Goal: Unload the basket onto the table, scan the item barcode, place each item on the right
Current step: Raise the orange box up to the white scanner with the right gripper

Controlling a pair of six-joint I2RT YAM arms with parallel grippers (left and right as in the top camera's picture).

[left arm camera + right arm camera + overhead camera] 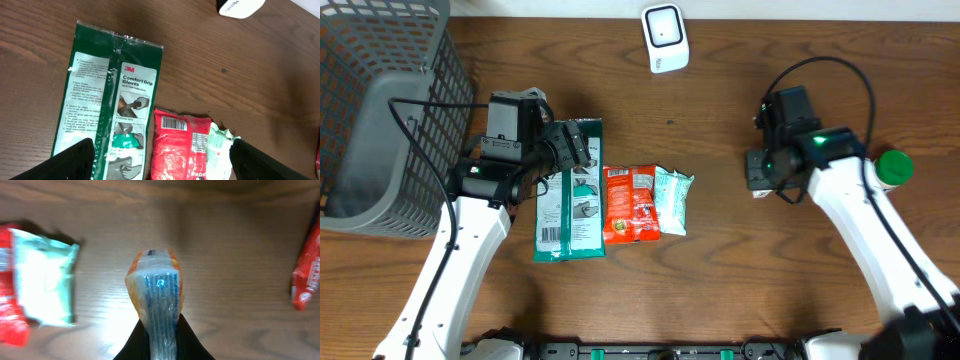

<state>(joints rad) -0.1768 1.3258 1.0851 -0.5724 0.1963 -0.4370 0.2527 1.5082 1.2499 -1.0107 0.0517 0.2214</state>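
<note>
Pinches a clear, orange-edged packet by its lower end in the jaws of the right gripper, right of centre in the overhead frame, likely keeping printed faces free for the scanner at top centre. Points lengthwise up the wrist frame, free end away from the jaws. Hovers left gripper, jaws spread, over the glove pack on the tabletop.
</note>
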